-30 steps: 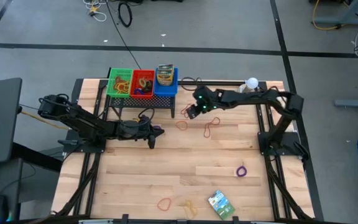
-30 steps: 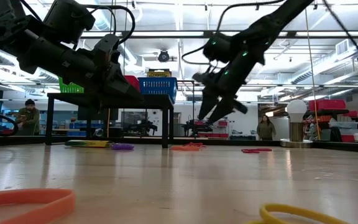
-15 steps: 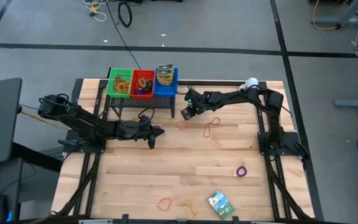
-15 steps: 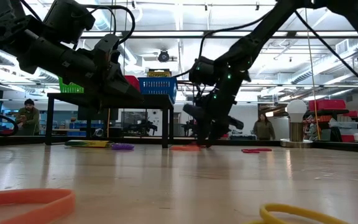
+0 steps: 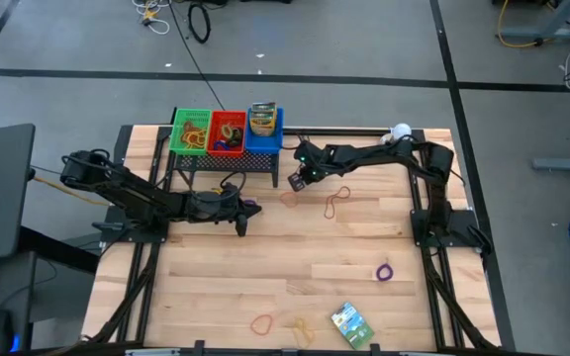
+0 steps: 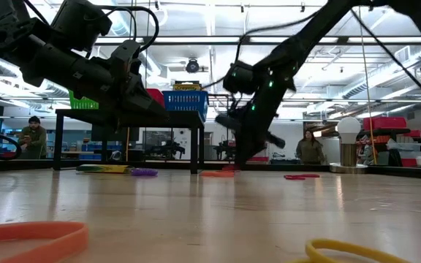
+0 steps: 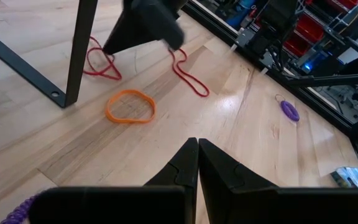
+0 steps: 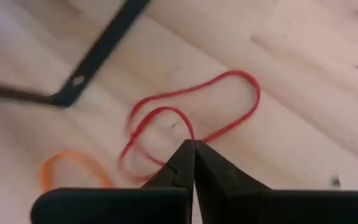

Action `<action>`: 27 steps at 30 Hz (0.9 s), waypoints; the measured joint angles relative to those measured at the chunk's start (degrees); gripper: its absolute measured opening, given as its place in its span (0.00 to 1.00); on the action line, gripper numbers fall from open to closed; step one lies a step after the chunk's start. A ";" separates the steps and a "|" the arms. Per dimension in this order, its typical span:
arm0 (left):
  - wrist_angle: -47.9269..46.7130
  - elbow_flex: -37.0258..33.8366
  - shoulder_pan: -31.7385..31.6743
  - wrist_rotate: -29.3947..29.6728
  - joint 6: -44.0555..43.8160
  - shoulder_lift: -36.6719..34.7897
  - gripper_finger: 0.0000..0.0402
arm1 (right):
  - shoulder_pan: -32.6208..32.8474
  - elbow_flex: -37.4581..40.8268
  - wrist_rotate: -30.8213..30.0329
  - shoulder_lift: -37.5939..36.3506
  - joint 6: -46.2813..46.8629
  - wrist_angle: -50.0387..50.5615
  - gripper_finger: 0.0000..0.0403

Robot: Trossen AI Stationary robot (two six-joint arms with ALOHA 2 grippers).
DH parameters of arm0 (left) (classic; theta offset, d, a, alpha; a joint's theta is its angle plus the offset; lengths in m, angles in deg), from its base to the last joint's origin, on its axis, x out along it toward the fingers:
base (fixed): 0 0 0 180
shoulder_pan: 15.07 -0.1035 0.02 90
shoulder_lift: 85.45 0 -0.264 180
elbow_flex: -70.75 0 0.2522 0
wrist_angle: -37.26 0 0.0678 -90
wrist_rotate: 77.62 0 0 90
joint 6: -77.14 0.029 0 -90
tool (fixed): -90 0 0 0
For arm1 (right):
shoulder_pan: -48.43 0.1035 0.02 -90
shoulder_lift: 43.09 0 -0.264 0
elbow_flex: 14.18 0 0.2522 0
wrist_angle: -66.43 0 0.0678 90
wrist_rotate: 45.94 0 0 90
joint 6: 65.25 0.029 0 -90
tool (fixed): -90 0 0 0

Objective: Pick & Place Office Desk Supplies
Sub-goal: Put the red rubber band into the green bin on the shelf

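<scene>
Your right gripper (image 8: 193, 144) fingers have pinched shut on the limp, featherlight red rubber band (image 8: 229, 102) beside the rack leg (image 8: 104, 43); lift gently.

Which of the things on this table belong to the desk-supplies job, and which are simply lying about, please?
Belonging to the job:
- red rubber band, under the shut right gripper
- orange rubber band
- purple coiled keyring
- green printed packet
- green, red and blue bins

Just lying about:
- white ball on its base
- black rack under the bins
</scene>
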 joint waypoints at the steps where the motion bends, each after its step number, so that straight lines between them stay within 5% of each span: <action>1: -0.02 -0.01 0.00 0.00 -0.02 0.00 0.05 | 0.30 0.02 0.24 -0.94 -0.15 0.85 0.03; 17: 0.02 -0.01 0.00 0.00 0.00 -0.02 0.05 | 16.46 0.03 -2.50 -18.33 0.79 11.32 0.01; 27: 0.25 -0.01 0.00 0.01 0.00 -0.02 0.05 | 26.85 0.02 -1.92 -15.21 3.67 7.77 0.01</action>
